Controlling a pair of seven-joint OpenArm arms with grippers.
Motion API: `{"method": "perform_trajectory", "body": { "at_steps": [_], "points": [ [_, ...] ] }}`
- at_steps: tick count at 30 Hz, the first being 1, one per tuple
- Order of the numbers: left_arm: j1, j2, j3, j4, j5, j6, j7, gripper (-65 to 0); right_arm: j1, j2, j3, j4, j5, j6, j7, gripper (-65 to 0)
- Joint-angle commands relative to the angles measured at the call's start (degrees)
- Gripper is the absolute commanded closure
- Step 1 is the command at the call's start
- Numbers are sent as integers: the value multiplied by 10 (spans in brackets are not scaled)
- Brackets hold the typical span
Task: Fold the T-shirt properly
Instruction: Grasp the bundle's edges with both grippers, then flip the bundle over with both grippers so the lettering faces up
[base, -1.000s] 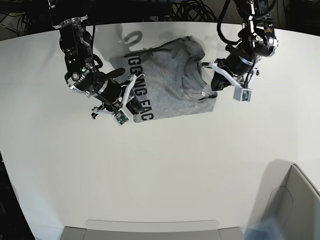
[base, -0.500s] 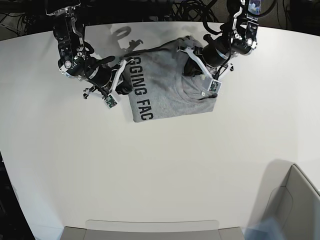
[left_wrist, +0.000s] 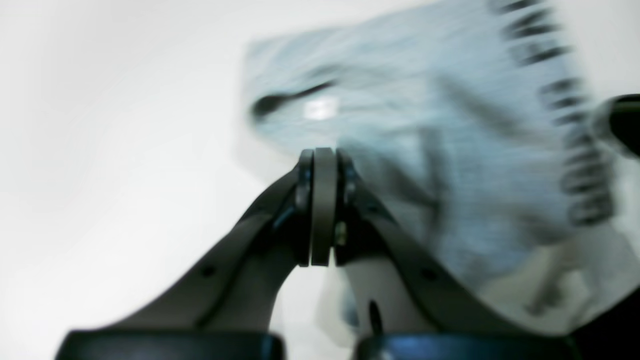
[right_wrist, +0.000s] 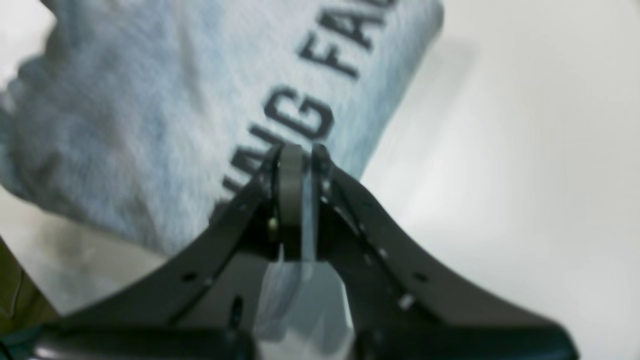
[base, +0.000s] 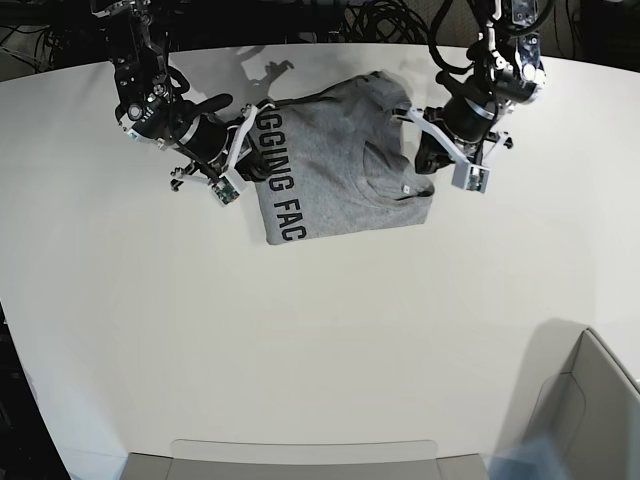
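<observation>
Left gripper (left_wrist: 324, 210): jaws pressed together, nothing visible between them, poised beside the shirt's plain edge; view blurred. Right gripper (right_wrist: 295, 200): jaws nearly together with nothing held between them; the shirt below only shows through the gap. T-shirt (base: 345, 160): heather-grey, folded to a rough rectangle, lying on the table (base: 320, 340) near its far edge, about midway along it. Black block lettering runs down the side nearer the right arm; a small white label shows near the opposite side. One arm flanks each side of the shirt.
</observation>
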Motion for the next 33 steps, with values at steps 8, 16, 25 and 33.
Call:
{"method": "perform_trajectory", "body": {
  "at_steps": [8, 16, 25, 33],
  "points": [
    [-43, -6, 120, -40, 1, 2, -2, 0, 71, 3, -39, -50, 2, 0, 13, -29],
    [-57, -6, 83, -105, 1, 3, 4, 0, 112, 3, -107, -149, 0, -1, 14, -29],
    [-107, -6, 25, -163, 1, 2, 4, 0, 55, 19, -158, -140, -1, -1, 13, -29],
    [-230, -4, 35, -264, 1, 0, 4, 0, 31, 9, -244, -113, -58, -2, 9, -29]
  ]
}}
